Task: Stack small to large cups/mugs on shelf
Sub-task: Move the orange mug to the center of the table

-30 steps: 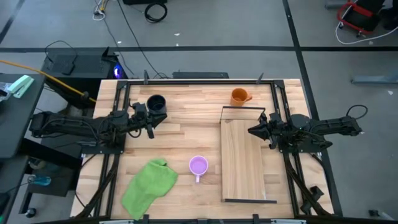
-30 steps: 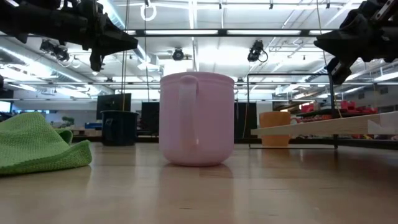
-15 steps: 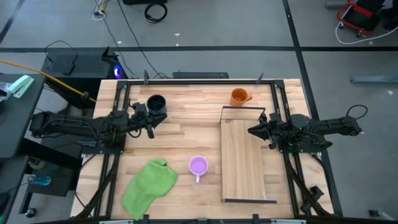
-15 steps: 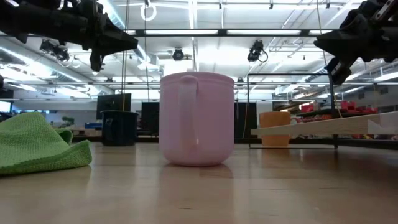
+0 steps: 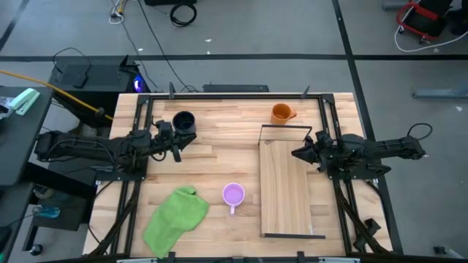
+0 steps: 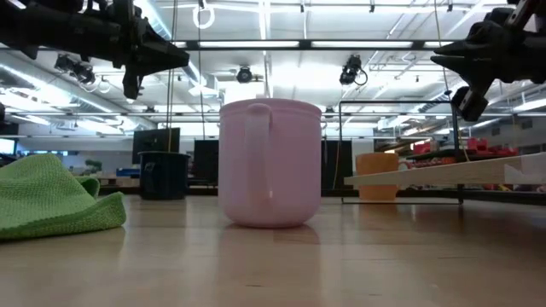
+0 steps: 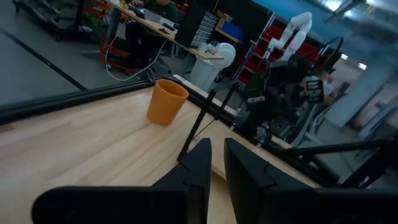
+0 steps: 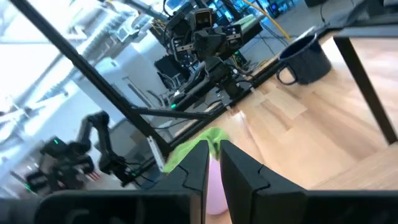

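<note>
Nothing on the tabletop has shifted; only the right gripper [image 5: 296, 153] edges slightly, fingers nearly together, empty, like the left gripper [image 5: 178, 144]. Purple mug [image 5: 232, 194], orange mug [image 5: 281, 112] and black mug [image 5: 183, 120] all sit off the shelf [image 5: 286, 186]; stacking remains.

Right end effector [image 8: 212, 163]: two dark fingers nearly together, narrow gap, nothing held. Beyond them, green cloth [image 8: 194, 144] and a bit of a light purple mug [image 8: 216, 180] on the light-wood worktop [image 8: 298, 134]. Black handled mug [image 8: 303, 59] farther off; left arm [image 8: 208, 65] behind it
</note>
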`<control>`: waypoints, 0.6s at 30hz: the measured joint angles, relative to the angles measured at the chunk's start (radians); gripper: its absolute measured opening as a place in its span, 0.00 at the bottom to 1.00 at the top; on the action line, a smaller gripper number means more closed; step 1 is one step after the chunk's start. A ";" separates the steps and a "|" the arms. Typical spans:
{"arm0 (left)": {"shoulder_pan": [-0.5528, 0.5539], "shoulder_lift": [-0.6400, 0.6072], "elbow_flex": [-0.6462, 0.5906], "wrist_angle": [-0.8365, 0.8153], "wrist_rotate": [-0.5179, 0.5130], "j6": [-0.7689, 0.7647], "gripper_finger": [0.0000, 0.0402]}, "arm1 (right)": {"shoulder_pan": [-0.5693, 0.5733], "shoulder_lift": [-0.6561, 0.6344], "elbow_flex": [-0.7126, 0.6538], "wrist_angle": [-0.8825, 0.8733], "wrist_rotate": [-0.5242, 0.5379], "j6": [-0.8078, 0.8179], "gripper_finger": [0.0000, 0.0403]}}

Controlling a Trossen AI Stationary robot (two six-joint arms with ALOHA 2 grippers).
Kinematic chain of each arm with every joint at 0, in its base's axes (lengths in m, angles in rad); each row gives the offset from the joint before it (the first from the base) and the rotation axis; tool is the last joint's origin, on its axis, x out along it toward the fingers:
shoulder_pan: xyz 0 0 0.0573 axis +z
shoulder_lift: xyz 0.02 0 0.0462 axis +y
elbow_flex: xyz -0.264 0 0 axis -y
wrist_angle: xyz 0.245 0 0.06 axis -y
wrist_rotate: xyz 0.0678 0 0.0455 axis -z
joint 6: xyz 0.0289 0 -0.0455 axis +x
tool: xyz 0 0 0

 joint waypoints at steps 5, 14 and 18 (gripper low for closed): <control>0.002 0.000 0.000 0.001 0.000 -0.003 0.13 | 0.000 0.000 0.000 0.075 0.000 0.099 0.11; 0.002 0.000 0.000 0.077 0.000 -0.003 0.13 | -0.001 0.000 0.063 0.255 0.045 0.063 0.11; 0.002 0.000 0.000 0.124 0.000 0.005 0.13 | -0.001 0.002 0.165 0.254 0.109 0.012 0.11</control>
